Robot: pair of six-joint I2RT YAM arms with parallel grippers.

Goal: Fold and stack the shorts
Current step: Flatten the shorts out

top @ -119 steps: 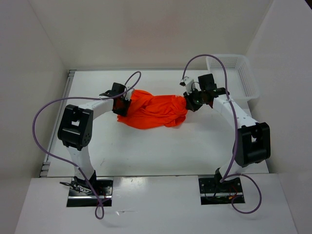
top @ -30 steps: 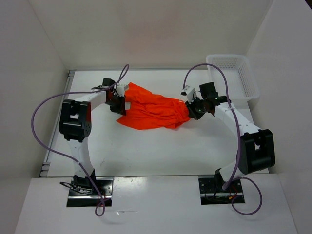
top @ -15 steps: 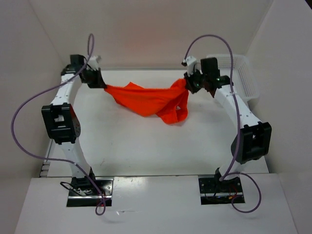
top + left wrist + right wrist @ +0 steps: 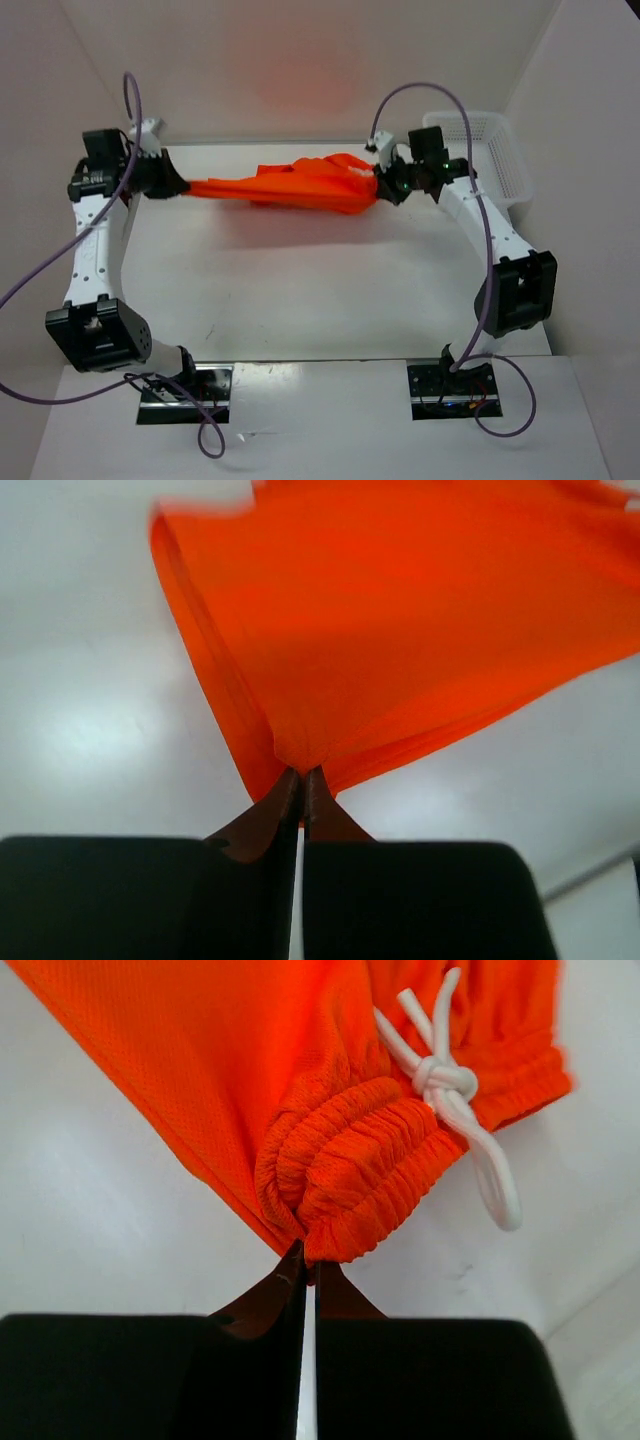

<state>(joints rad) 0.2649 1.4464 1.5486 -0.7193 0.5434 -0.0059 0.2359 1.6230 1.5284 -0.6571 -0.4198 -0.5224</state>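
The bright orange shorts (image 4: 290,188) hang stretched in the air between the two hands, over the far part of the white table (image 4: 300,290), with a soft shadow on the surface beneath them.

The left hand (image 4: 172,182) is clamped on one end of the cloth. In its wrist view the two dark fingers (image 4: 265,820) meet at their tips with a thin pinch of orange fabric caught between them, and the fabric fans out wide away from the hand.

The right hand (image 4: 382,187) is clamped on the other end, its fingertips pressed together on a bunched fold of the elastic waistband (image 4: 350,1175). Just past that grip and off to one side, the white drawstring (image 4: 450,1090) shows a knot with its loose ends trailing across the orange cloth.

From the left hand the shorts run as a narrow, taut strip, then widen into loose folds that gather toward the right hand.

A white mesh basket (image 4: 495,150) stands at the far corner of the table, beyond the right hand and apart from it. A purple cable (image 4: 425,95) arcs above the right hand.
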